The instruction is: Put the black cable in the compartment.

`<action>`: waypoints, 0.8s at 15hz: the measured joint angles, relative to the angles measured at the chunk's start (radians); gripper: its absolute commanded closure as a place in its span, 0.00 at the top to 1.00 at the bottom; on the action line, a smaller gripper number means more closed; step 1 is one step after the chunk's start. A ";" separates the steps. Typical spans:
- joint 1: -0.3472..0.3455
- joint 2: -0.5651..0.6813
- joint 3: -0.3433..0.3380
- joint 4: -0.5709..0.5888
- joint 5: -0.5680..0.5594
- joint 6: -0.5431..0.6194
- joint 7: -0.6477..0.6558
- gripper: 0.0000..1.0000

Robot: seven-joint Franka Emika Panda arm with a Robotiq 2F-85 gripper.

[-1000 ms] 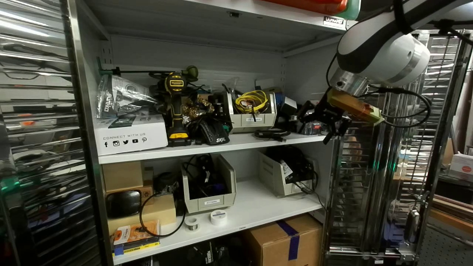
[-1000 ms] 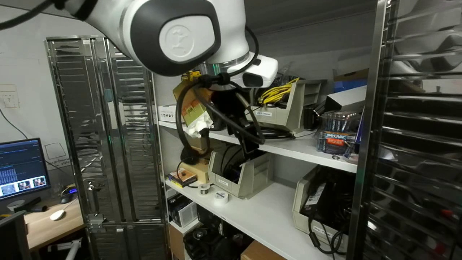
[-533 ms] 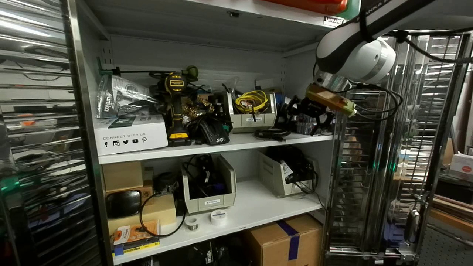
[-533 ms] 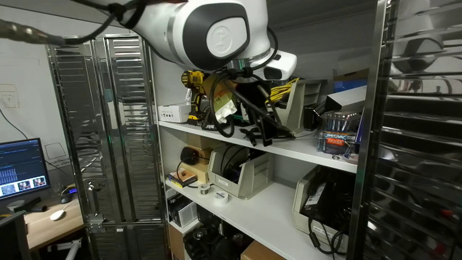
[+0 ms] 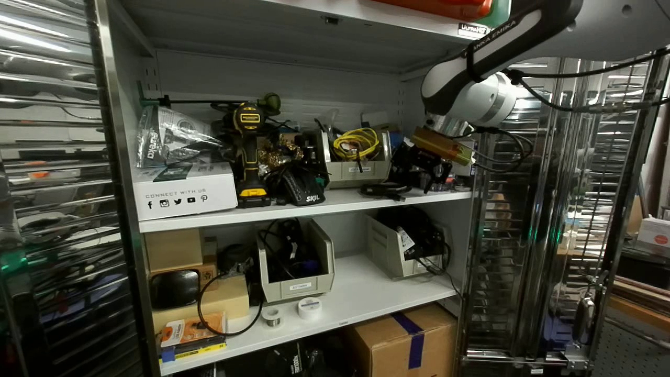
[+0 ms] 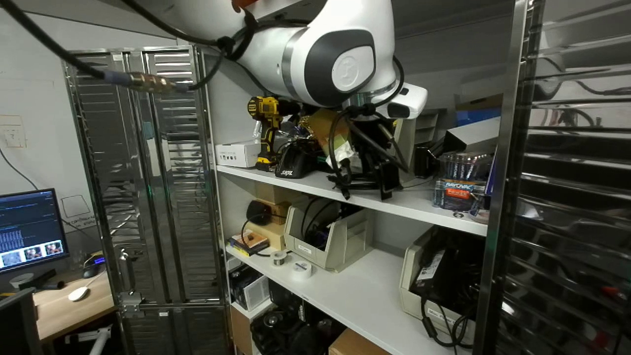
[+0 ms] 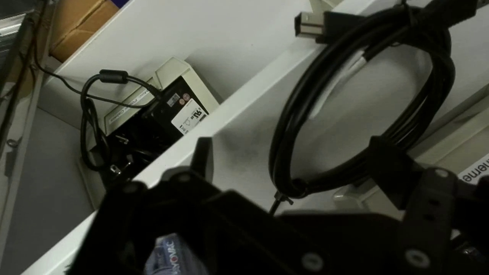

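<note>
The black cable [image 5: 386,189] is a tied coil lying on the upper shelf, near its front edge. In the wrist view the coil [image 7: 280,149] shows large, with a plug at its upper end. My gripper [image 5: 413,173] is open, just right of the coil in that exterior view. In an exterior view the gripper [image 6: 365,185] hides most of the coil. In the wrist view, one finger [image 7: 201,156] stands clear of the coil; the other overlaps its lower right, contact unclear. The compartment [image 5: 209,73] is probably one of the grey bins.
A bin with yellow cable [image 5: 358,173] stands behind the coil. A battery pack [image 6: 458,190] is on the same shelf. A power drill [image 5: 250,152] and a SKIL tool [image 5: 303,188] stand farther along. Grey bins [image 5: 301,289] sit on the lower shelf. Metal doors [image 5: 515,262] flank the unit.
My gripper has moved in toward the shelf and the cable, leftward in an exterior view and rightward in an exterior view from another place. The cable has not visibly moved.
</note>
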 measured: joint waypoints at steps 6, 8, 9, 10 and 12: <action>0.000 0.078 0.000 0.139 -0.038 -0.126 0.004 0.33; 0.002 0.098 0.000 0.177 -0.060 -0.179 0.004 0.18; 0.002 0.108 0.000 0.194 -0.068 -0.203 0.004 0.11; 0.003 0.118 0.000 0.210 -0.074 -0.228 0.004 0.08; 0.004 0.134 0.000 0.236 -0.090 -0.256 0.004 0.04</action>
